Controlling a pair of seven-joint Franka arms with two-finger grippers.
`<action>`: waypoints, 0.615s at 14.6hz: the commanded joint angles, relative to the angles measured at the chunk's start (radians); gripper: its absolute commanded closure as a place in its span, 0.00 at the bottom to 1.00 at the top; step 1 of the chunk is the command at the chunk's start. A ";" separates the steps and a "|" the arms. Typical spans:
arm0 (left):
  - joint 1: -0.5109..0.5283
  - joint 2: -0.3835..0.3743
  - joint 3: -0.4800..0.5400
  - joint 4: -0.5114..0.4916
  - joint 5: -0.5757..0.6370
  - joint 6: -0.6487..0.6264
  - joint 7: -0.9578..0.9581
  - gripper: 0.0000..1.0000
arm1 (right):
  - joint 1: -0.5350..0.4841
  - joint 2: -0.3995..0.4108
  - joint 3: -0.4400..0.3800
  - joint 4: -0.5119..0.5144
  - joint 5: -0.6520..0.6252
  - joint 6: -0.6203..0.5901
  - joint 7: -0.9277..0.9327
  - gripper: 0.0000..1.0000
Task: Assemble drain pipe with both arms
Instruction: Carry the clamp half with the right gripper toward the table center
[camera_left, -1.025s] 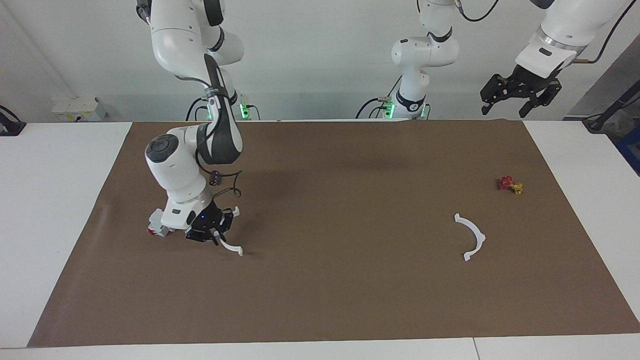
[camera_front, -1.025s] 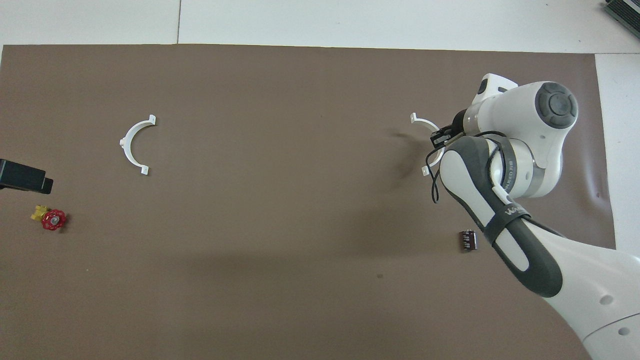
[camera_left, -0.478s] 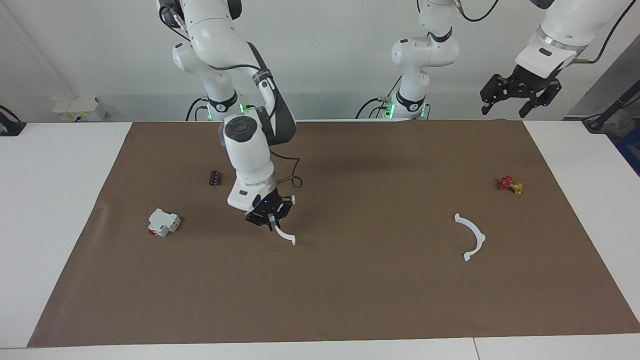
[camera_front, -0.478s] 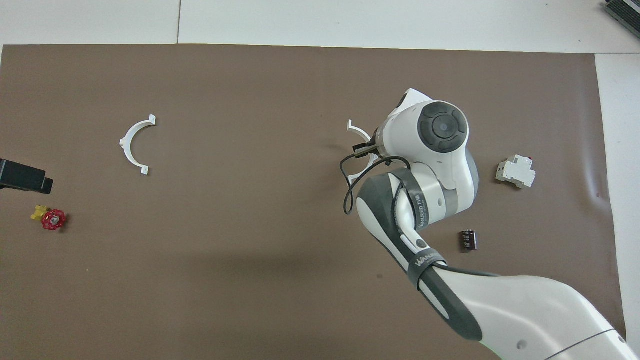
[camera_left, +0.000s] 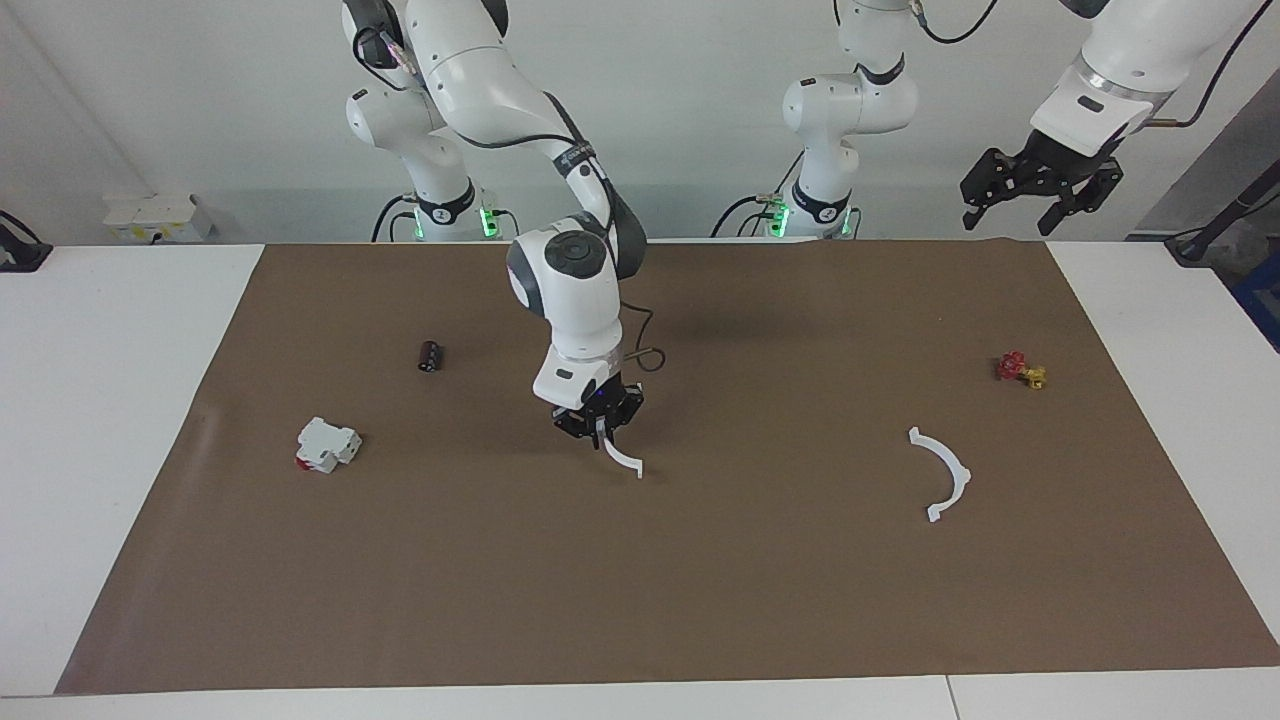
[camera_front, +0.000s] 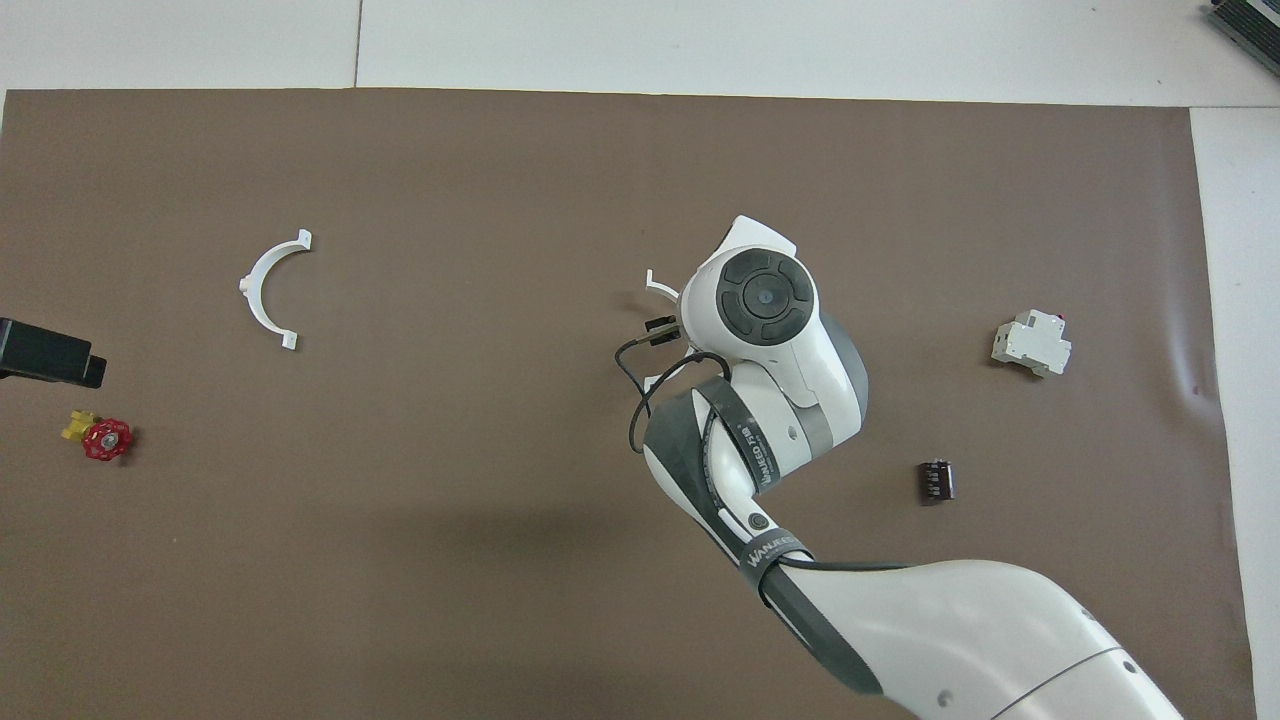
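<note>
1. From my remote seat, the right tool (camera_left: 599, 424) hangs over the middle of the brown mat (camera_left: 700, 600) on the white table (camera_left: 120, 420), its fingertips pressed onto one thin white plastic half-ring arc (camera_left: 625, 458).
2. That held arc curves down from the right tool; in the facing view its free end looks close to the mat, but I cannot tell whether it touches.
3. The overhead view hides most of this: the right arm's white wrist covers the tool, and only the arc's two ends poke out beside it (camera_front: 660, 289).
4. The second thin white plastic arc with small tabs (camera_left: 942, 474) lies flat on the mat, well apart from the right tool, toward the left arm's end of the table.
5. The left tool (camera_left: 1040, 185) waits high above the middle of the mat's edge at its own end, fingers spread and holding nothing. The overhead view catches just a black edge of it (camera_front: 48, 352).
6. A small red-and-yellow valve piece (camera_left: 1020, 370) sits on the mat below the left tool, nearer the robots than the loose arc.
7. Toward the right arm's end from the right tool lie a blocky white-and-red part (camera_left: 327, 445) and a small black cylinder (camera_left: 430, 355), both well apart from the tool.
</note>
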 joint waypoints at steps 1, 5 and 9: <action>0.010 -0.030 -0.007 -0.035 0.015 0.005 -0.002 0.00 | 0.018 0.025 -0.001 0.008 -0.043 0.037 0.018 1.00; 0.010 -0.030 -0.007 -0.034 0.015 0.005 -0.002 0.00 | 0.037 0.033 0.004 -0.005 -0.045 0.046 0.008 1.00; 0.012 -0.030 -0.007 -0.037 0.015 0.019 -0.005 0.00 | 0.040 0.033 0.004 -0.027 -0.045 0.054 0.005 1.00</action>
